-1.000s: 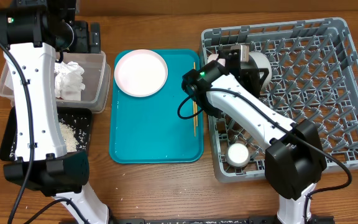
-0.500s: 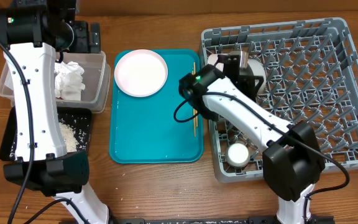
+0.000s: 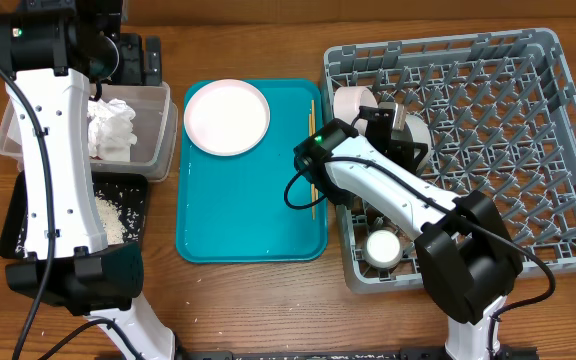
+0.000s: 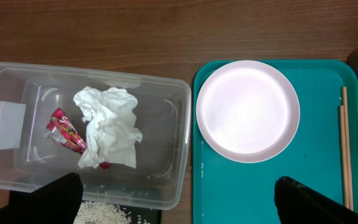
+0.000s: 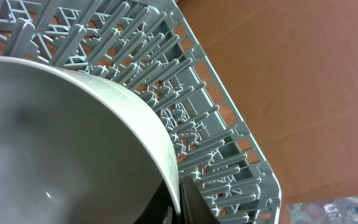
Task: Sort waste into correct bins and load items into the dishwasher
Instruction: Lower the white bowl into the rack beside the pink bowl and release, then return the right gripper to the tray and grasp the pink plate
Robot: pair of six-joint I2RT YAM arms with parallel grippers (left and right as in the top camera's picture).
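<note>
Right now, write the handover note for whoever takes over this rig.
Grips: left end effector open and empty, above the clear tub and teal tray. The right end effector is shut on the rim of the grey bowl at the dish rack.
Done: napkin and red wrapper in the tub; rice in the black tray; cup and pinkish bowl in the rack.
Left: seat and release the grey bowl, then load the plate and chopsticks from the teal tray.
</note>
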